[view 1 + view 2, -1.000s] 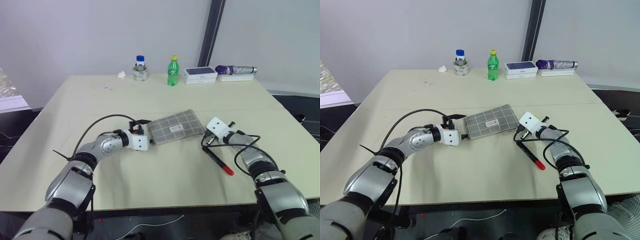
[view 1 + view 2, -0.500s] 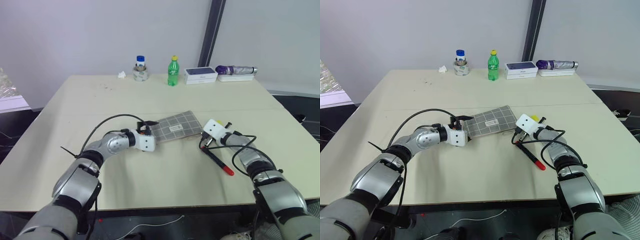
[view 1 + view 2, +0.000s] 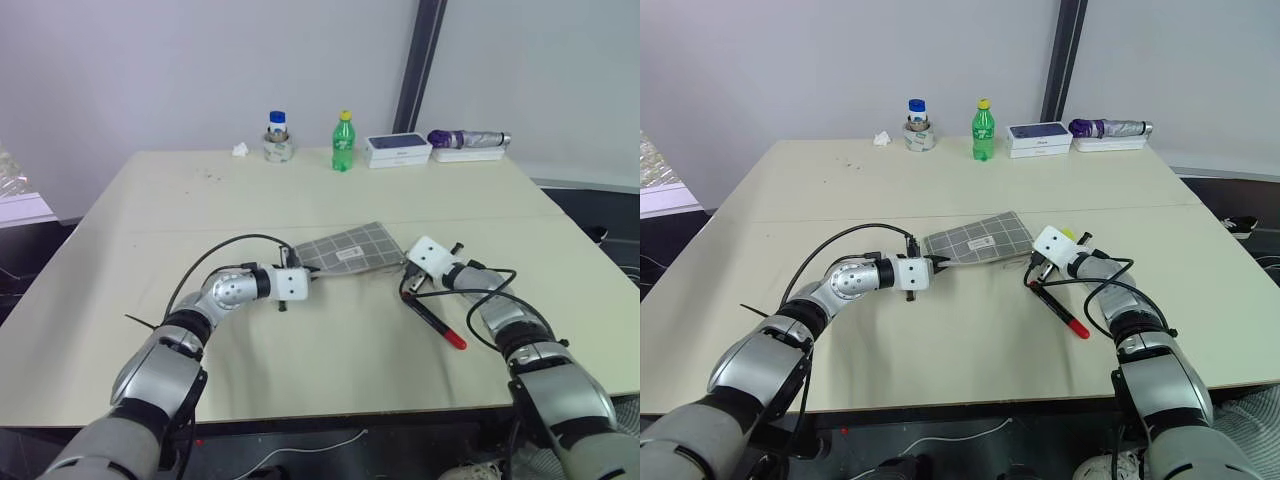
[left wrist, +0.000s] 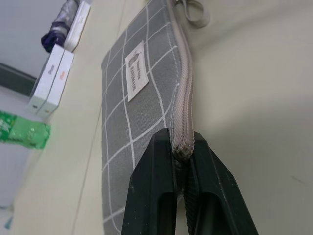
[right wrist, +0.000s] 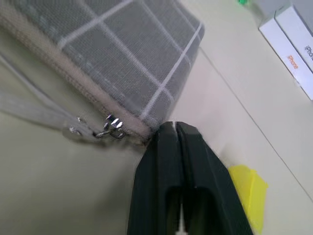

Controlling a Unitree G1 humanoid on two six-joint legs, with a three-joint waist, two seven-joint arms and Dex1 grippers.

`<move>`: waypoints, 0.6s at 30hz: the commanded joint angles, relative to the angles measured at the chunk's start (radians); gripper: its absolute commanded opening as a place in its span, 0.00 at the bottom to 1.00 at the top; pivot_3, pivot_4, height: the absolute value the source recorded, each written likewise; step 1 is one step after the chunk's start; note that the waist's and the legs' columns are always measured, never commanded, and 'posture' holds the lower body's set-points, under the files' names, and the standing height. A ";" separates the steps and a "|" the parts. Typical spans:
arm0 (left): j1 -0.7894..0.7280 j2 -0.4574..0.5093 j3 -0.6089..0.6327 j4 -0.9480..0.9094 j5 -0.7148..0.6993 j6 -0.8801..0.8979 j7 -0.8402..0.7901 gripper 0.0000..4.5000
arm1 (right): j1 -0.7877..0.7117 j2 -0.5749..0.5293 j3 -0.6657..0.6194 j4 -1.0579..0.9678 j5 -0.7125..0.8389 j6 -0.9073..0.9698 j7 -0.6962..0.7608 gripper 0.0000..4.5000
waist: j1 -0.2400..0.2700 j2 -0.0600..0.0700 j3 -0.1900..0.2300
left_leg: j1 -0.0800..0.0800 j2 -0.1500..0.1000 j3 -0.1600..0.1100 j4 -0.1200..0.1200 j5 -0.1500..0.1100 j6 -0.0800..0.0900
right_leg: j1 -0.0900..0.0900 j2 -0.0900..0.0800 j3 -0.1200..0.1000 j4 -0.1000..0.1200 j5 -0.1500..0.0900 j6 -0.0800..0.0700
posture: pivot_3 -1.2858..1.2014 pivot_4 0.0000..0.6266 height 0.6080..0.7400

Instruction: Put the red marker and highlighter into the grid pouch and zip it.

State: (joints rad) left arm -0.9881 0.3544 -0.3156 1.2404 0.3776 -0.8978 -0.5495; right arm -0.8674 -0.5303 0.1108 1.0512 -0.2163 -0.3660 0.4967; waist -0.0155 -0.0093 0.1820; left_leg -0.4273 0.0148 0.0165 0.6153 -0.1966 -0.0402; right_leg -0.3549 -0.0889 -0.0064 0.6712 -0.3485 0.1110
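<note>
The grid pouch [image 3: 345, 251] is tilted, its left end held up off the table, near the middle of the table [image 3: 330, 350], its long axis running roughly left-right and angled a little toward the far right corner. The left claw [image 4: 183, 152] is pinched tight on the zip edge at the pouch's left end; in the left wrist view both fingers [image 4: 156, 166] sit either side of the zip seam. The right claw [image 5: 173, 134] sits at the pouch's right end, touching or just beside that corner, next to the zip pull [image 5: 111, 125] and its strap. Its fingers look pressed together w/ nothing between them (though it may be starting to part).

The red marker [image 3: 436, 322] lies on the table just beside the right claw, toward the near edge, long axis slanting toward the near right corner, red cap at the near end. The highlighter [image 5: 247, 191] lies close behind the right claw, between it and the far right corner. So both pens are far nearer the right arm than the left.

The pouch zip looks closed along its visible length, and neither pen is in the pouch yet. Likely next: the right claw takes the pull while the left anchors the other end.
</note>
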 commanded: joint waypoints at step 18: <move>0.417 0.038 0.179 -0.831 -0.307 0.477 -0.076 0.00 | 0.425 0.195 -0.155 -1.045 0.364 0.813 -0.116 0.97 | 0.007 0.000 0.000 | 0.000 0.002 -0.001 0.006 -0.003 0.005 | -0.002 0.001 0.002 0.010 0.000 0.000 | 0.52 0.24 1.00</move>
State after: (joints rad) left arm -0.5706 0.3874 -0.1639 0.4791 0.0952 -0.4507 -0.6352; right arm -0.4261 -0.3455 -0.0339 0.0388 0.1448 0.4270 0.4101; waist -0.0089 -0.0095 0.1822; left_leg -0.4278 0.0164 0.0157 0.6220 -0.1998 -0.0349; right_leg -0.3571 -0.0879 -0.0046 0.6812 -0.3486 0.1108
